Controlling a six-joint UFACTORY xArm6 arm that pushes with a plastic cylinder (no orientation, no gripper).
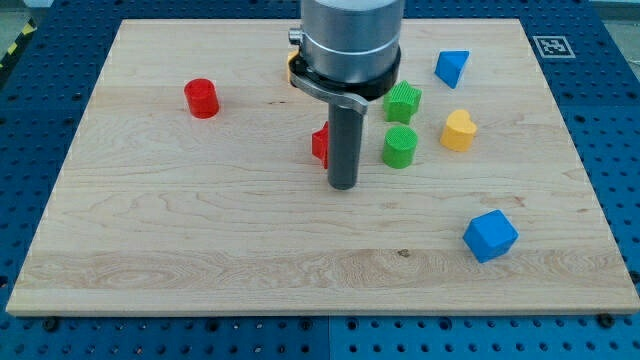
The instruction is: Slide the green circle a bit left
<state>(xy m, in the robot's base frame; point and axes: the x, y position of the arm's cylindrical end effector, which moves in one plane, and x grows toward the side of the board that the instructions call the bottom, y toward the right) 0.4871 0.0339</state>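
The green circle is a round green block standing on the wooden board, right of centre. My tip rests on the board to the left of the green circle and slightly below it, with a small gap between them. A red block is partly hidden behind the rod, on its left. A green star-shaped block stands just above the green circle.
A yellow heart block lies right of the green circle. A blue triangular block is at the upper right, a blue cube at the lower right, a red cylinder at the upper left. An orange block peeks out behind the arm.
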